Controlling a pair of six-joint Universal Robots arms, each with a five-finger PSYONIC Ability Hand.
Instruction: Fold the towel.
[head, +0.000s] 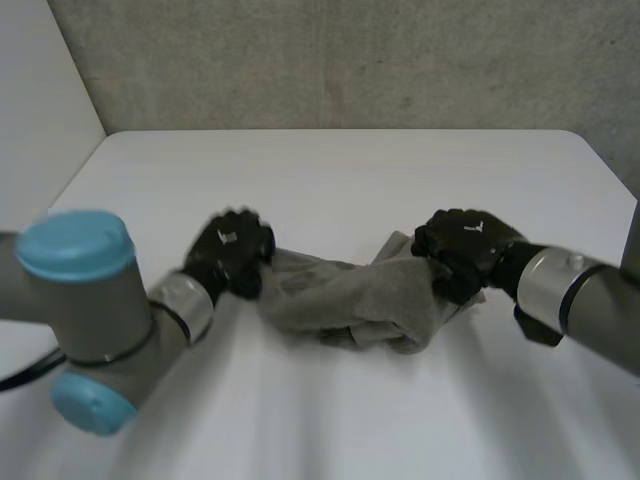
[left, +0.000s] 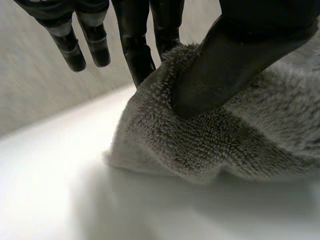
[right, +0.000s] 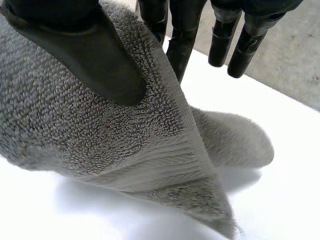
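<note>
A robot lab is shown — a test room. A plain white table (head: 330, 180) is set against a bare grey wall (head: 350, 60), and the left arm (head: 95, 300) and right arm (head: 585, 300) are seen at it.

Ends of the crumpled grey terry towel (head: 350, 300) are hidden under my hands. Black left hand (head: 232, 250) pinches one end, fingertips behind the cloth covered; black right hand (head: 465, 245) same. Towel runs off the edge in both wrist views. Grey right arm (head: 600, 320) cut at the edge.
</note>
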